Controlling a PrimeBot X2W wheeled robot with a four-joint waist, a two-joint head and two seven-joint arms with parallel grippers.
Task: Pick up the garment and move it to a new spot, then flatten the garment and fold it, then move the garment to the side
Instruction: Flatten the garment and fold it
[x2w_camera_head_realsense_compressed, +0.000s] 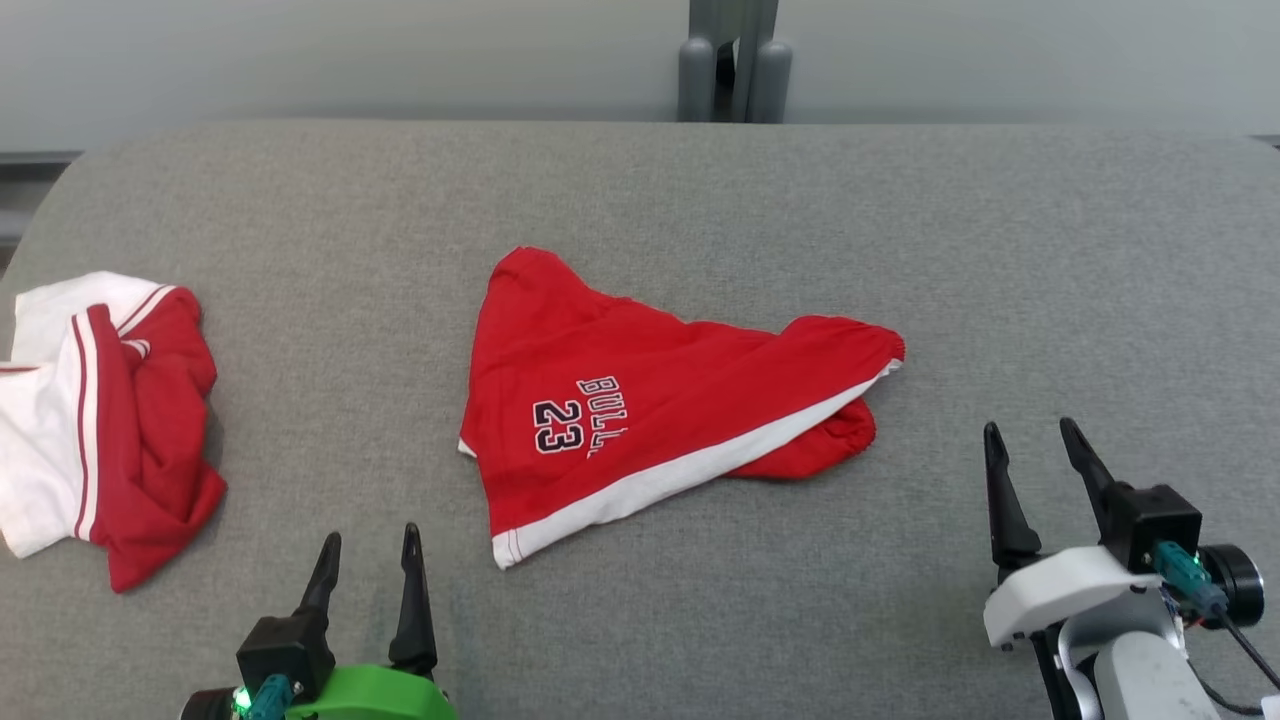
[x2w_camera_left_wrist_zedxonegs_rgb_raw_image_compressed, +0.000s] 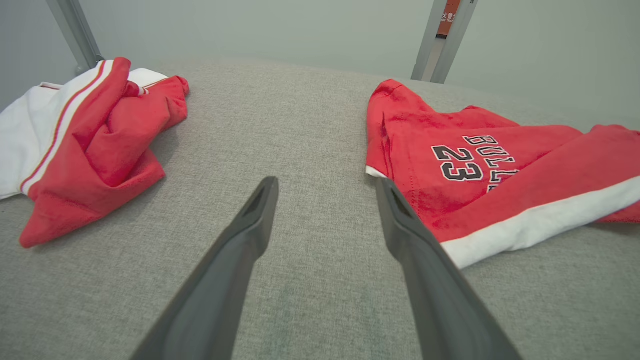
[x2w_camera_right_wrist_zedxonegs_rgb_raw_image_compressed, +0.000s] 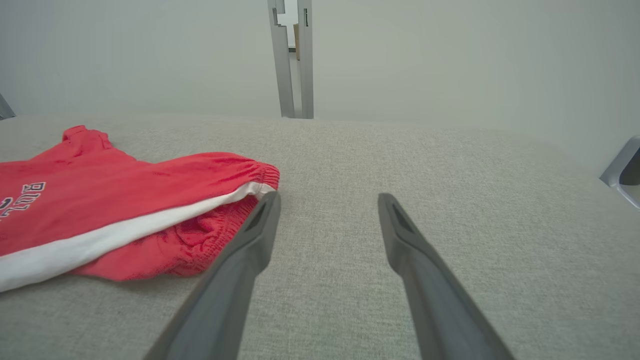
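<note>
Garment (x2w_camera_head_realsense_compressed: 650, 400) unheld, left end effector (x2w_camera_head_realsense_compressed: 371, 535), right end effector (x2w_camera_head_realsense_compressed: 1030, 428) spread alongside

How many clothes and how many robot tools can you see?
Clothes: 2 (red shorts, red-and-white heap)
Tools: 2 (left tool, right tool), both open
Total: 4
</note>
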